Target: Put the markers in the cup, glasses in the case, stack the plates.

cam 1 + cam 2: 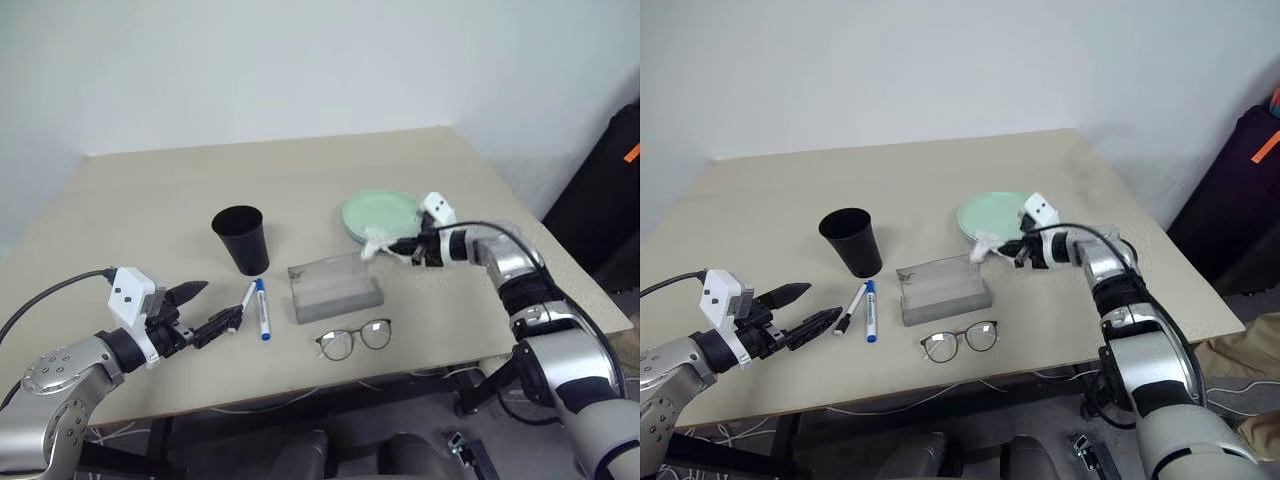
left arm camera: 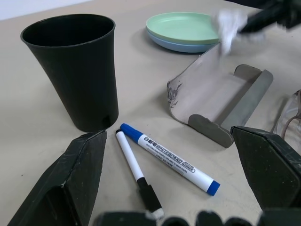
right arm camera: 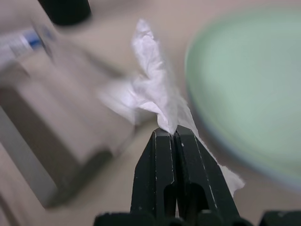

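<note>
My right pincer [image 3: 175, 133] clamped on tissue [image 3: 155, 94], lifting it clear of case [image 1: 335, 287] so glasses [image 1: 354, 339] fit. Left pincer [image 1: 212, 310] apart, near markers [image 1: 256, 305] beside cup [image 1: 240, 239]. Plates [image 1: 380, 214] stacked toward right edge of surface [image 1: 150, 190].

Matte black plastic cup [image 2: 75, 70]

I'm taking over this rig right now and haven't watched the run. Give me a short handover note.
Right gripper: shut on the tissue, held between case and plates.
Left gripper: open, holding nothing, near the markers.
Markers: both lying on the table by the cup.
Glasses: on the table in front of the case, lid open.
Plates: stacked, green on blue.
Done: plates. Left: markers into cup, glasses into case.
</note>
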Robot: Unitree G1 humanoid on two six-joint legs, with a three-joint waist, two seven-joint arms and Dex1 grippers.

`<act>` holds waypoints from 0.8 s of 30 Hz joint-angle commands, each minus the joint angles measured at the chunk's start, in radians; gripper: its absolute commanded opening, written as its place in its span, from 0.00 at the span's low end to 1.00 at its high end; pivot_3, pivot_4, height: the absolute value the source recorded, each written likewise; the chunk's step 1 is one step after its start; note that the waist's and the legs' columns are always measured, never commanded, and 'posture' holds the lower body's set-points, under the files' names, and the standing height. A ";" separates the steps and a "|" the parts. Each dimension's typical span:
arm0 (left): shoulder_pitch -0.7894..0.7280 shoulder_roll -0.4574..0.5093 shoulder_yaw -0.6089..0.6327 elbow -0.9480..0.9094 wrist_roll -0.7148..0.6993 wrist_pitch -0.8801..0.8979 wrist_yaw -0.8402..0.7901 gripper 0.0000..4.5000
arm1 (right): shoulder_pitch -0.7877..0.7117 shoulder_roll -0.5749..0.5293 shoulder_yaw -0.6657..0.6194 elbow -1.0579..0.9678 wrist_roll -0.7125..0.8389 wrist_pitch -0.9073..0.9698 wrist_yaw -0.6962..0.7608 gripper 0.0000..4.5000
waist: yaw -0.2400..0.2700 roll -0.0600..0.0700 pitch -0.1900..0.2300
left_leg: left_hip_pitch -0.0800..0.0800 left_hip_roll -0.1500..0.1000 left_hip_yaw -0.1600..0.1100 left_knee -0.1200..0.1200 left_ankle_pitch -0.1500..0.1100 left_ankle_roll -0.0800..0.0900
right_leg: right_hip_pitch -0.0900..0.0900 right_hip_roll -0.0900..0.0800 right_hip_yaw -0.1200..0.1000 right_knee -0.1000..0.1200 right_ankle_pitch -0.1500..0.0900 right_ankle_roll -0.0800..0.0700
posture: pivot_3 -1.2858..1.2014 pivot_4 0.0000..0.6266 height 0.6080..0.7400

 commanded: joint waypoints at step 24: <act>-0.084 0.017 0.028 -0.022 -0.014 -0.011 0.029 1.00 | -0.223 0.081 -0.124 0.297 -0.016 -0.263 -0.321 0.67 | 0.001 -0.002 -0.002 | 0.000 0.001 -0.001 -0.002 0.004 -0.005 | -0.002 0.003 0.001 0.001 0.001 -0.003 | 0.52 0.00 0.90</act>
